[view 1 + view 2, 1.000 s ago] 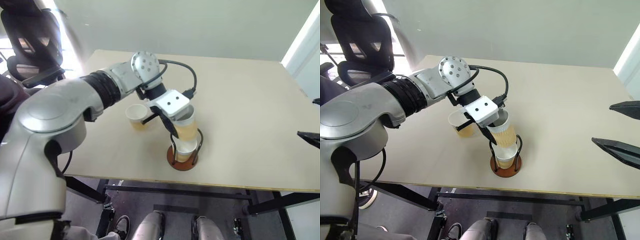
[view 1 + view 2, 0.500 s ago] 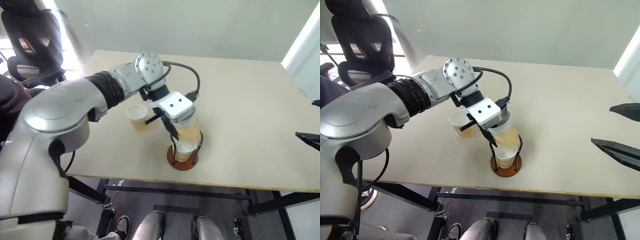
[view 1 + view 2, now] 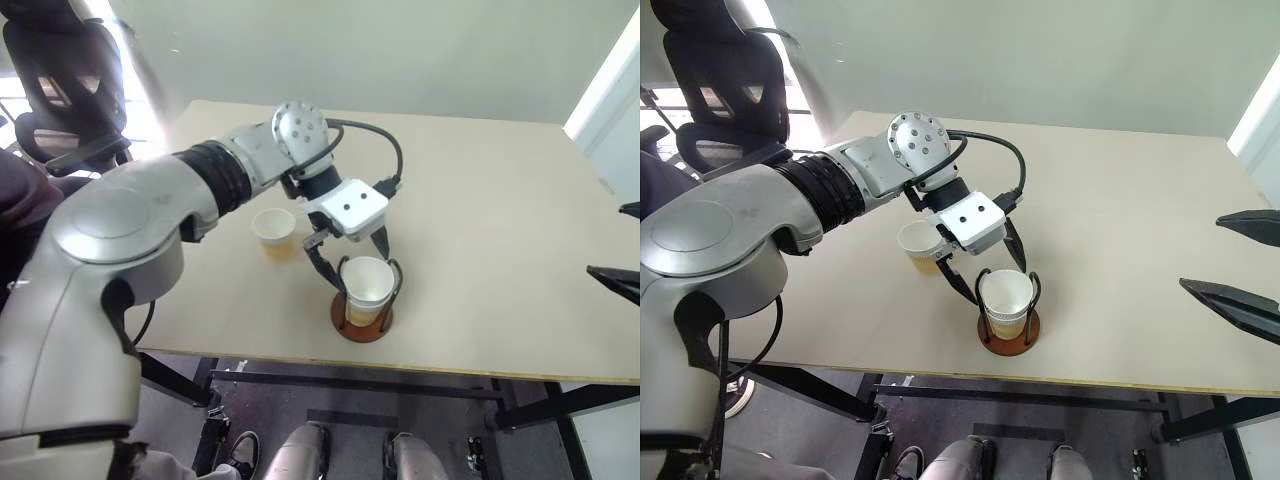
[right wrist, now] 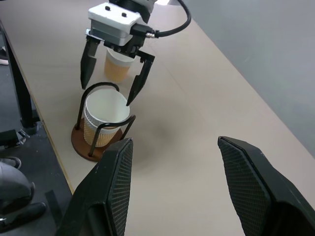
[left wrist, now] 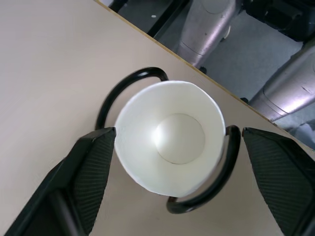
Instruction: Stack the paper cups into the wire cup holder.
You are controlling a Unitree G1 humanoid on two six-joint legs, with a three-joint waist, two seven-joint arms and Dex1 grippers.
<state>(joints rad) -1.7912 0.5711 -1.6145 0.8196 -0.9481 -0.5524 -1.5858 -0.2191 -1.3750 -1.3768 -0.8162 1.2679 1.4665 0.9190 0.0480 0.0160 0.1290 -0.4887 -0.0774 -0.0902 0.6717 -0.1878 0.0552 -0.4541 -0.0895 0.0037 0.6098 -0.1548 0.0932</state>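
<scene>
The left gripper (image 3: 983,263) hangs with black fingers spread wide, gripping nothing, over nested yellow-tan paper cups (image 3: 1006,300) seated in the dark wire cup holder (image 3: 1007,338) near the pale wooden table's (image 3: 1120,230) front edge. A third paper cup (image 3: 918,245) stands just beyond. The right gripper (image 4: 174,187) hovers open and empty, well apart.

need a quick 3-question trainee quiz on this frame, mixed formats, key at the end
1. True or false: the left gripper has its jaws spread, one on each side of the yellow-tan paper cup stack, without gripping it.
2. Multiple choice: where does the single yellow-tan paper cup stand? A) inside the wire cup holder B) upright on the light wooden table, beside the holder C) between the right gripper's jaws
3. Fill in: the stack sits between two dark wire loops on the rust-brown round wire cup holder, near the table's ____ edge.

Key: 1 true; 2 B; 3 near (the robot's side). The right gripper stands open, holding nothing.
</scene>
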